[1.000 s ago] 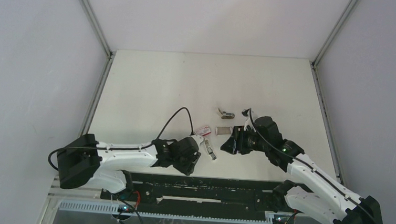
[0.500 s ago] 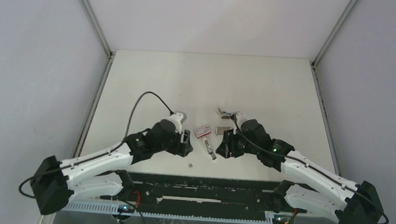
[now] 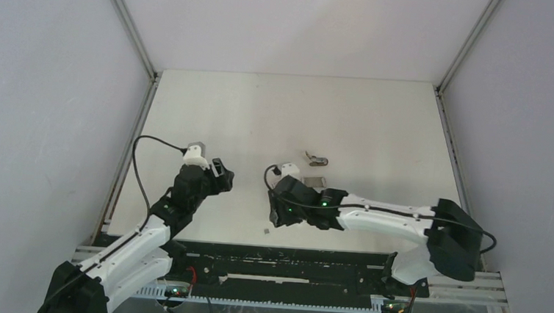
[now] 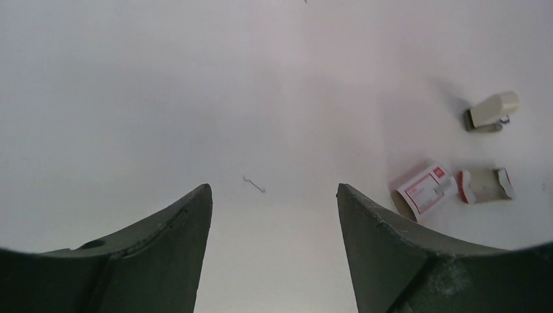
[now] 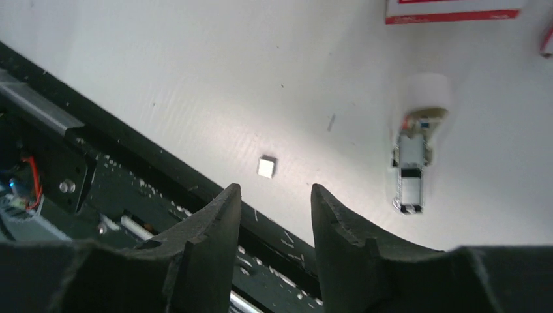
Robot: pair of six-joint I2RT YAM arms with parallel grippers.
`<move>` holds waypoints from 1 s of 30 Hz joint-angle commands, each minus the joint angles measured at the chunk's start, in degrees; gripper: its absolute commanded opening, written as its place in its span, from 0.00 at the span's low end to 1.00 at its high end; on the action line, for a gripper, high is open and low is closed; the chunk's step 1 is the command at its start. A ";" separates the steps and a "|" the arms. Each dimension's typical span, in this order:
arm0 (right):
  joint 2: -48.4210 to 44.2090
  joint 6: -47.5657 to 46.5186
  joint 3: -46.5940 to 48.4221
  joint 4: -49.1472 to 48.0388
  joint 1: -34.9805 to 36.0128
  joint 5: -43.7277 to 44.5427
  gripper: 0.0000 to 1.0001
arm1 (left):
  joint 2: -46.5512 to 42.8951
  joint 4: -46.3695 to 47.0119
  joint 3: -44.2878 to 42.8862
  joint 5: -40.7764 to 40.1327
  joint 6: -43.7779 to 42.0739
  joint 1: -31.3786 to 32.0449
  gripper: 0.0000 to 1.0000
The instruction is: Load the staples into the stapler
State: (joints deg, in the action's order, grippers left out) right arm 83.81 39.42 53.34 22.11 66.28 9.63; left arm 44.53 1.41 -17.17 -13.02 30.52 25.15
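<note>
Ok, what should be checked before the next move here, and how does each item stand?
1. Left hand open, empty and away from the parts: ok.
2. Right hand empty, jaws apart: ok.
3. Staples, a small pale block, lie free on the table just ahead of the right hand's gap: ok.
4. Stapler looks open, lid raised: ok.
5. Rail free to take staples: cannot tell.
</note>
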 commanded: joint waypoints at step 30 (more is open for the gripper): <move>24.46 6.03 19.18 10.97 6.13 5.77 0.26 | -8.05 6.06 3.02 -10.01 -5.30 -0.27 0.78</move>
State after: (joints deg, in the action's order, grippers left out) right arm 108.12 44.82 70.24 32.71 71.70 14.11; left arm 37.32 6.28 -15.35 -22.04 26.30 25.10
